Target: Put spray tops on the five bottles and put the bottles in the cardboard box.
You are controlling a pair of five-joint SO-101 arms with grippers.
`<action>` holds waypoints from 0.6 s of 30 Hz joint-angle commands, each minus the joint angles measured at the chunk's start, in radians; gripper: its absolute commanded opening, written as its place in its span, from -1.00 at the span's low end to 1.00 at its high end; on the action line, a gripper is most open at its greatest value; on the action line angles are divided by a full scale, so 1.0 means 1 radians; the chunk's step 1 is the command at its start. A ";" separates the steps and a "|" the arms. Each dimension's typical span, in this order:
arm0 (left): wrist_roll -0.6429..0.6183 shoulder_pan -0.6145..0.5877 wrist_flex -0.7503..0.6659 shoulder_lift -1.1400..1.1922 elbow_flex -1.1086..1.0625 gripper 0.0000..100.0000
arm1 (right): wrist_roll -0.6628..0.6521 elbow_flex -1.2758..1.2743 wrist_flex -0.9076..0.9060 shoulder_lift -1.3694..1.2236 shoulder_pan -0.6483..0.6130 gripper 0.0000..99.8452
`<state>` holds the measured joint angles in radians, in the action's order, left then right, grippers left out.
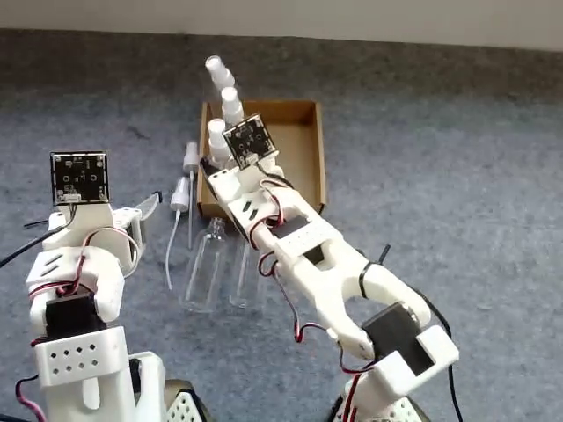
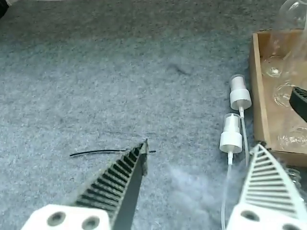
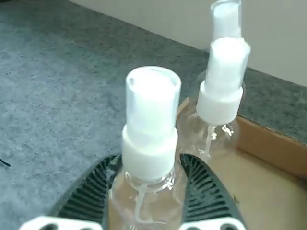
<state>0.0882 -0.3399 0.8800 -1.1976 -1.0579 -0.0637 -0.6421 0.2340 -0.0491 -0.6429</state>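
Observation:
Three clear bottles with white spray tops stand along one side of the cardboard box (image 1: 303, 149). My right gripper (image 3: 151, 163) is shut on the nearest of them (image 3: 150, 127), its black fingers on both sides of the bottle's shoulder; a second capped bottle (image 3: 222, 84) stands just behind. Two loose spray tops (image 2: 240, 93) (image 2: 230, 135) lie on the carpet beside the box wall (image 2: 261, 100). Two bare bottles (image 1: 204, 264) (image 1: 246, 272) lie in front of the box. My left gripper (image 2: 201, 143) hovers open over the carpet near the loose tops, holding nothing.
Grey carpet covers the whole table. A thin black strip (image 2: 103, 152) lies on it by my left gripper's fingertip. The right arm (image 1: 308, 251) stretches over the lying bottles toward the box. The left arm's base (image 1: 79, 290) stands at the near left.

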 commanded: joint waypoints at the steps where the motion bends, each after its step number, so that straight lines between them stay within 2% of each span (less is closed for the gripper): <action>1: -0.002 -0.010 -0.018 0.010 0.051 -0.39 | -0.012 0.062 0.024 0.005 0.002 -0.99; 8: -0.002 -0.010 -0.018 0.010 0.051 -0.39 | -0.012 0.062 0.022 0.005 0.001 -0.98; 15: -0.002 -0.010 -0.018 0.010 0.051 -0.39 | -0.012 0.059 0.016 0.005 -0.002 -0.72; 18: -0.002 -0.010 -0.018 0.010 0.051 -0.39 | -0.012 0.059 0.015 0.005 -0.002 -0.69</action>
<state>0.0882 -0.3399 0.8800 -1.1976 -1.0579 -0.0637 -0.6375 0.2371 -0.0552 -0.6429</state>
